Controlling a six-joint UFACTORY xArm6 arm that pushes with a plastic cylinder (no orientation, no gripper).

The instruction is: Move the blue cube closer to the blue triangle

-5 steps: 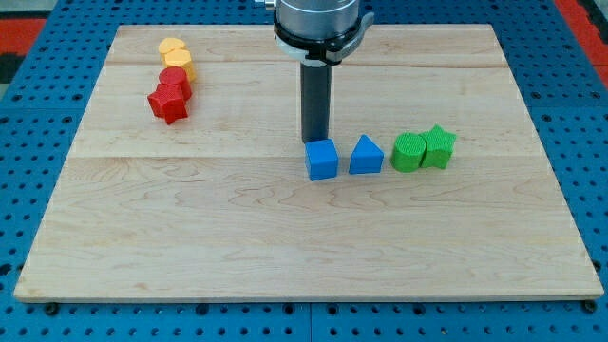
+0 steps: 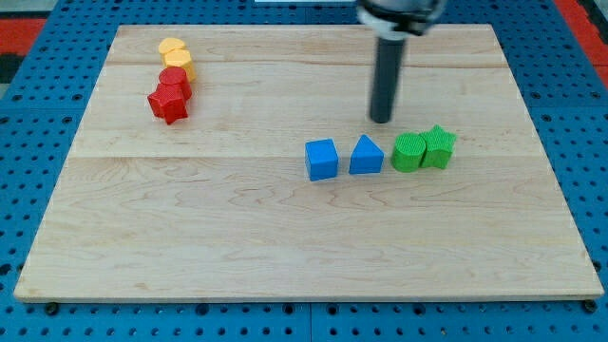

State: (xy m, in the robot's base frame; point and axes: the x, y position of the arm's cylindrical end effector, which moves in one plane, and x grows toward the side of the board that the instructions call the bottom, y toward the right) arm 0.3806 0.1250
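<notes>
The blue cube [image 2: 322,159] sits just left of the blue triangle [image 2: 366,155] on the table [image 2: 285,237], a narrow gap between them, with two green blocks [image 2: 424,149] touching each other further right. My tip [image 2: 381,120] stands above the triangle toward the view's top, clear of every block; there is no claw on this rod to open or close. Two yellow blocks [image 2: 176,54] and two red blocks [image 2: 170,95] cluster at the view's upper left, and no writing shows anywhere.

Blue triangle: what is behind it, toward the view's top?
Behind the blue triangle there is bare board, then my tip, slightly to the view's right and apart from it. No block stands there, and nothing is covered.
</notes>
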